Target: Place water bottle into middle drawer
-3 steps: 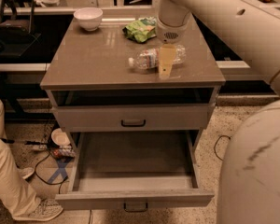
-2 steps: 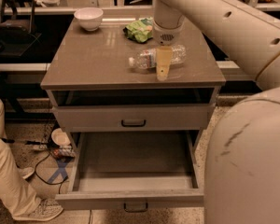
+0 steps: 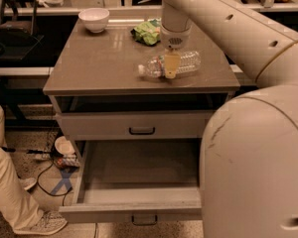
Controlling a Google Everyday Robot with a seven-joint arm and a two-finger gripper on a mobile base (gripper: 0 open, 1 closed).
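The small clear plastic water bottle (image 3: 186, 62), ribbed, with a white cap and a printed label, lies on its side on the flat grey table (image 3: 99, 63). Its long axis runs nearly left to right, with the cap end at the left and tipped slightly toward the front edge.

The robot's pale two-finger tool (image 3: 170, 66) hangs straight down over the bottle's middle, its tip level with the label and crossing the long axis. Whether it is open or already clamped on the bottle, I cannot tell. The large cream arm (image 3: 228, 29) reaches in from the right of the bottle.

Behind the bottle lies a crumpled green snack bag (image 3: 146, 32), and well behind and to its left stands a white ceramic bowl (image 3: 94, 19). Below the bottle, a closed grey drawer (image 3: 139, 124) sits under the tabletop. Under that, the wide grey middle drawer (image 3: 134, 211) is pulled fully out toward the camera, so the bottle must be carried forward and down. Far left of the bottle a person's light-trousered leg (image 3: 5, 182) stands on speckled flooring.
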